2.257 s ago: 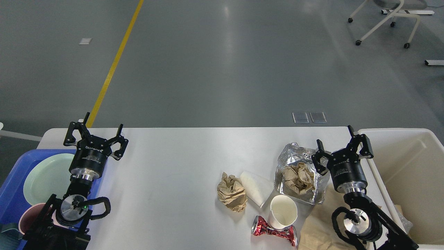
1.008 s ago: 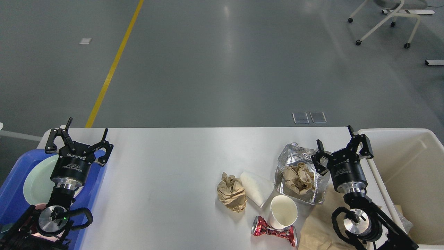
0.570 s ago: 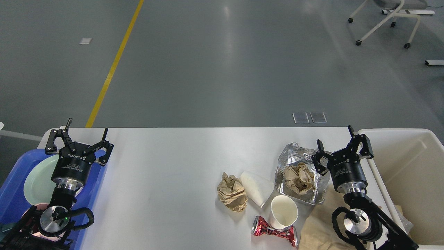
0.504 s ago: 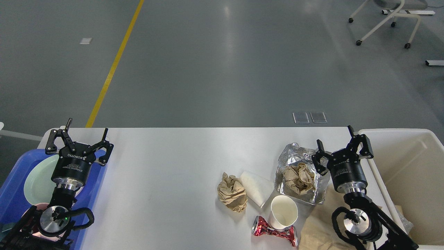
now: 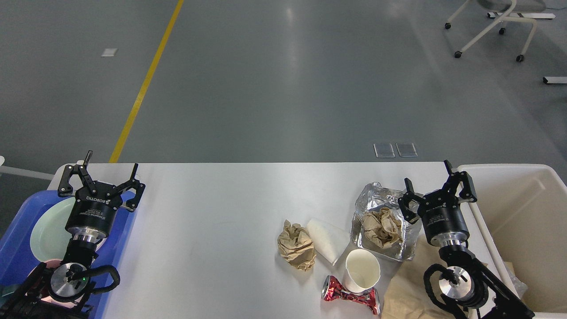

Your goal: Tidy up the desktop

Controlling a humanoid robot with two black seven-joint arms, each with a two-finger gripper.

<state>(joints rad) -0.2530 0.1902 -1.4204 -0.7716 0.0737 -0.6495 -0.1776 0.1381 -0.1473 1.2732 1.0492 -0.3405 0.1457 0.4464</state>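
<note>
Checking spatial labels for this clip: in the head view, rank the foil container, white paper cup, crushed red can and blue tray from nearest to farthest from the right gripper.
From the right gripper:
1. Foil container, just to its left.
2. White paper cup, nearer the robot, leftward.
3. Crushed red can, just in front of the cup, at the desktop's near edge.
4. Blue tray, far left.

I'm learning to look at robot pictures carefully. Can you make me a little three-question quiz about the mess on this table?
1. True or false: the white paper cup stands upright on the desktop.
2. What lies just in front of the cup? A) a crushed red can B) a spoon C) a book
3. Fill in: a crumpled brown paper ball sits inside the open ____ bag.

Key: 1 true. 2 A, the crushed red can. 3 foil. Both the left gripper and the right gripper are open and empty.
</note>
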